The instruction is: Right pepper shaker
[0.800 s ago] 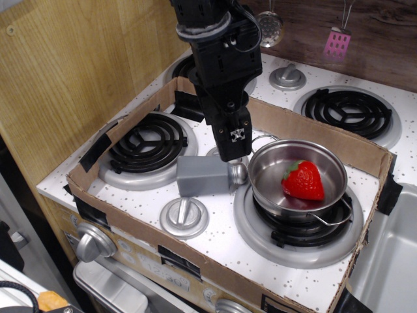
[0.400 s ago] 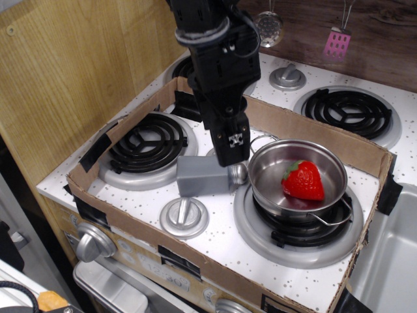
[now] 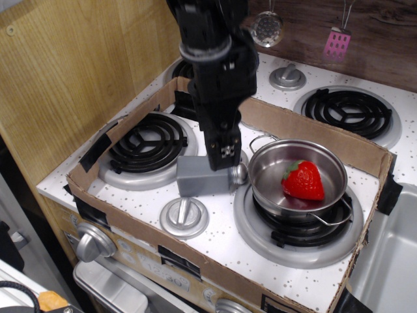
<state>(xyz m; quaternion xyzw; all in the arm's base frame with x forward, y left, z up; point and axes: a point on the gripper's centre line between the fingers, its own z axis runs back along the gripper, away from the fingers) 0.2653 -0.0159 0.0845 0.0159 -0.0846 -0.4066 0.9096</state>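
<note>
Claw hovers right over the pepper shaker, lying on its side, grip impossible to tell from here.

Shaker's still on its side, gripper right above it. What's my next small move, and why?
Probably lower a little and close on the matte grey plastic pepper shaker. It lies on its side, silver cap toward the steel pot, and the black gripper appears just above its body, not visibly gripping; its jaw state is unclear.

The top middle of the pepper shaker is covered by the gripper, whose jaw state cannot be made out. The arm is cut off by the top edge. The sink is cut off at right.
</note>
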